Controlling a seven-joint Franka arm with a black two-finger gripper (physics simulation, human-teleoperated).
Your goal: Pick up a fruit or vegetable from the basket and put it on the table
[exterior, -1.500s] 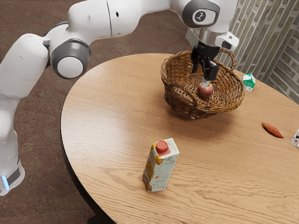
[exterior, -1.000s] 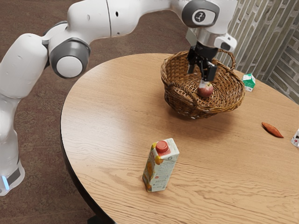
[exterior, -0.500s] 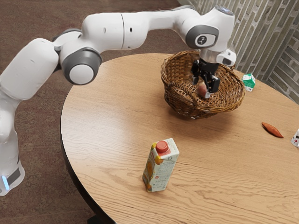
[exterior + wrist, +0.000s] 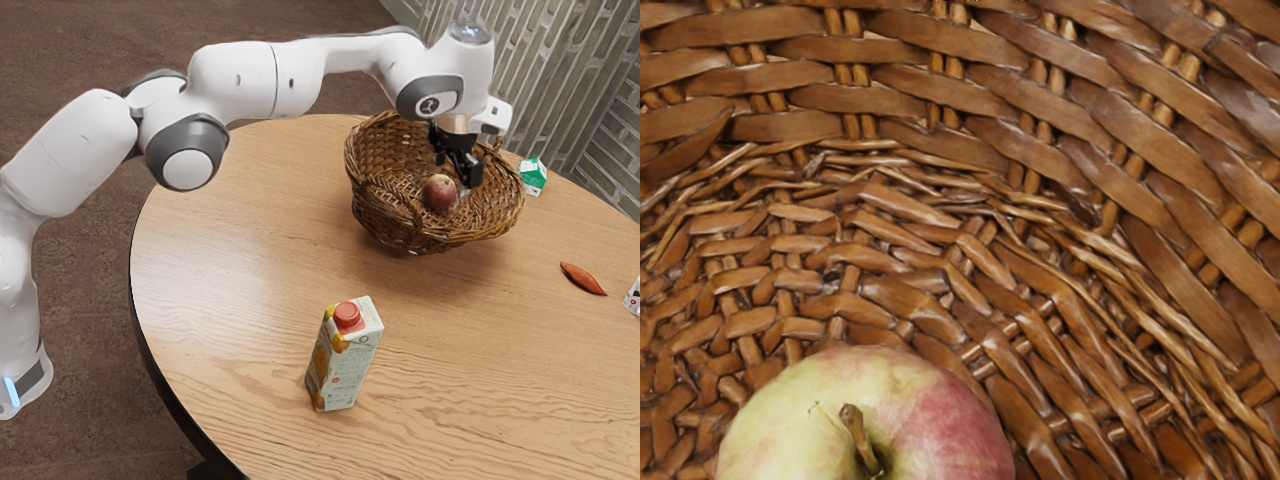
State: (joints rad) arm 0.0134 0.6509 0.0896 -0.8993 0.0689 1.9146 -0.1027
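Soft, bright light — pale sheen on the tabletop (image 4: 225,265) to the exterior view's left of the basket (image 4: 385,222) — dim shadow beneath it.

In the ext. view, the table (image 4: 230,270) is wood, smooth w/ a satin sheen & visible grain. At 2 o'clock, the basket (image 4: 375,215) is woven wicker, rough, w/ small glossy glints on its strands. The apple (image 4: 439,191) has smooth skin, low sheen, plus a dry, woody-looking stem (image 4: 860,440). At 6 o'clock, the juice carton (image 4: 343,370) looks like coated paper, approx. semi-matt; its cap (image 4: 347,314) is smooth plastic. Toward 10 o'clock, the arm (image 4: 235,80) has a smooth, semi-gloss plastic-type shell, & the floor (image 4: 60,50) looks matt, carpet-like. The wall (image 4: 600,110), approx. 2 o'clock, is rough brick-type.
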